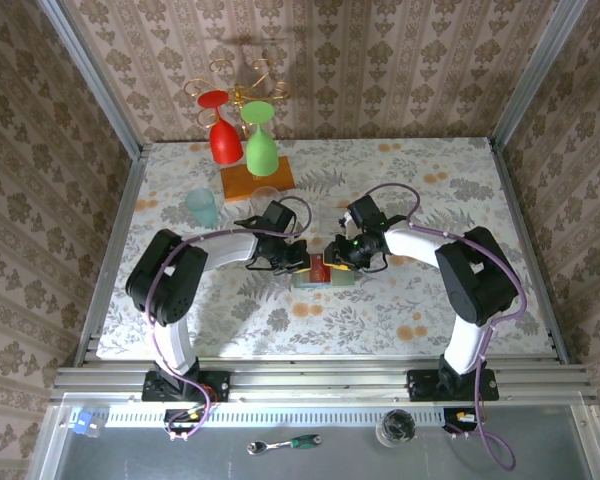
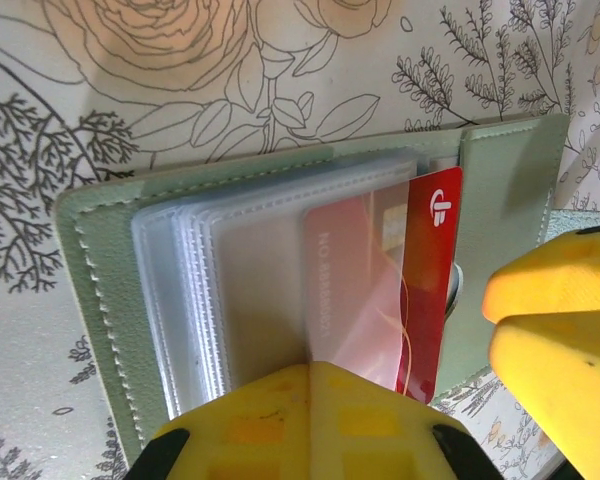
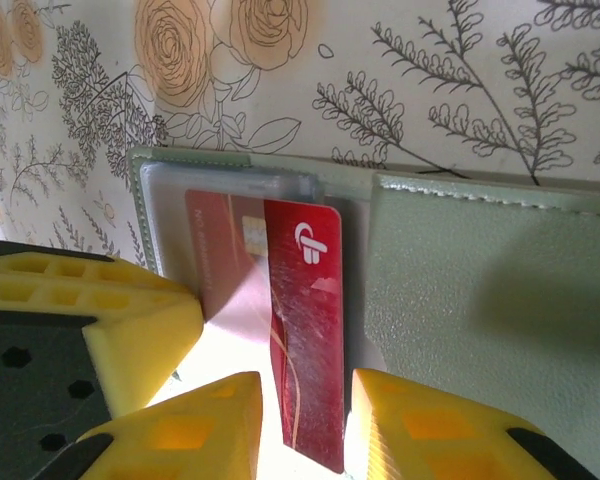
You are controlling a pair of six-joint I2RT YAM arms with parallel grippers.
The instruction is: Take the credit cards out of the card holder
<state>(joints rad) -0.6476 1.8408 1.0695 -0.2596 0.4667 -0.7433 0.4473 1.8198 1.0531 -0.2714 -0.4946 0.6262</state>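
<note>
Closed tight, the left gripper [image 2: 305,425] pins the card holder [image 2: 100,260] beneath its fingertips. The right gripper [image 3: 305,430] pinches the red card [image 3: 305,300] between its fingers, half out of the sleeve [image 3: 230,185]. Next up, I'd say: a straight pull clear.

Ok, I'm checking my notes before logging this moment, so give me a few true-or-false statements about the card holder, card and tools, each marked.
The card holder lies open on the table. True.
A red card sticks partly out of a clear sleeve. True.
That card is blue. False: it is red.
The left tool stands wide open. False: it is shut.
The card's free end sits between the fingers of the right tool. True.
</note>
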